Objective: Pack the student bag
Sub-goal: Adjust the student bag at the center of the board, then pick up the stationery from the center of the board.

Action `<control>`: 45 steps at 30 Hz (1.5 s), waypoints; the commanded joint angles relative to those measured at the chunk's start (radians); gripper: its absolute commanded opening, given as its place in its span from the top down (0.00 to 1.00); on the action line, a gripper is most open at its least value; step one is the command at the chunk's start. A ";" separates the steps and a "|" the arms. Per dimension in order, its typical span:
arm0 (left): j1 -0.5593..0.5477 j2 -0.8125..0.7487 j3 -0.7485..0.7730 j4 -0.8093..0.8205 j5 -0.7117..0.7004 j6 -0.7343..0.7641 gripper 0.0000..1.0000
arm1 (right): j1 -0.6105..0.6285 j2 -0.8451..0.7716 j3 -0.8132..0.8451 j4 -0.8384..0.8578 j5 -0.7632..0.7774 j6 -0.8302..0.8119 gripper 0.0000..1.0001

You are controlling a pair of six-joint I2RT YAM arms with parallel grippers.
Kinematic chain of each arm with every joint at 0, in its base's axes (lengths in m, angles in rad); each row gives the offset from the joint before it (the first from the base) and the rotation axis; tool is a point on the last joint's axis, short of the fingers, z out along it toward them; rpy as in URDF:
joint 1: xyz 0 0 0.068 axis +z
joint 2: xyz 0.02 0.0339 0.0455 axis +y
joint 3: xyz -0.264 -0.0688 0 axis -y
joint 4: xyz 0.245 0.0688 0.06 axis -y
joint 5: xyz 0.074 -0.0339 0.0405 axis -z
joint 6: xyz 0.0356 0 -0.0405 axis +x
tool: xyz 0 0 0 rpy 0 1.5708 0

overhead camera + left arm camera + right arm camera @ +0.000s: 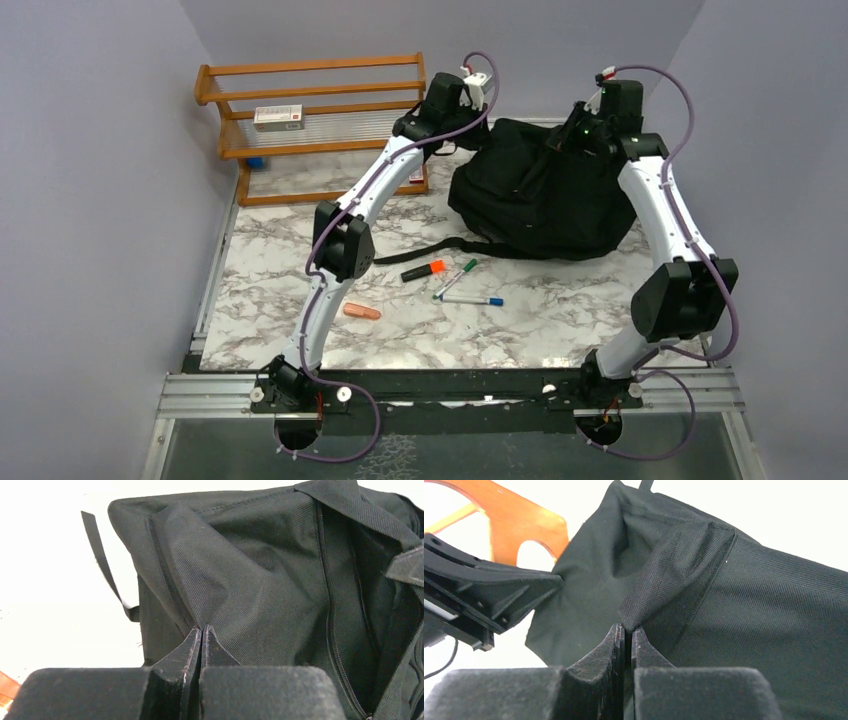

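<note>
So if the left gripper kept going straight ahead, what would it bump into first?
The black backpack. The left gripper is shut with its tips right against a fold of the cloth, seemingly pinching it, so going on would just push deeper into it.

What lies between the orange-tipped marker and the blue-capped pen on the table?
A green-capped pen, lying slanted between the orange-tipped marker and the blue-capped pen. Only the top external view shows it.

The student bag (260,580) is matt black woven cloth. The surface (560,320) looks smooth and marble-patterned, the rack (310,68) is varnished wood, and the left tool (201,629) and right tool (628,629) are scuffed matt black.
</note>
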 commanded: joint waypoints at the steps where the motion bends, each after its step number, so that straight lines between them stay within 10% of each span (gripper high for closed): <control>1: 0.028 0.006 -0.028 0.088 0.019 0.064 1.00 | 0.012 0.027 -0.097 0.204 -0.079 0.004 1.00; 7: 0.031 0.017 -0.127 0.120 0.049 0.106 0.96 | 0.012 0.070 -0.262 0.341 -0.052 0.040 0.98; 13: 0.037 -0.053 -0.237 0.121 0.037 0.106 0.54 | 0.013 0.026 -0.329 0.334 0.005 0.047 0.63; 19: 0.048 -0.244 -0.425 0.154 0.004 0.091 0.35 | 0.013 -0.119 -0.436 0.352 0.110 0.019 0.49; 36: 0.048 -0.868 -1.358 0.216 -0.201 0.151 0.24 | 0.165 -0.327 -0.529 0.158 -0.030 0.050 0.45; 45: -0.067 -0.827 -1.444 0.112 -0.249 0.322 0.24 | 0.300 -0.351 -0.656 0.230 0.028 0.148 0.45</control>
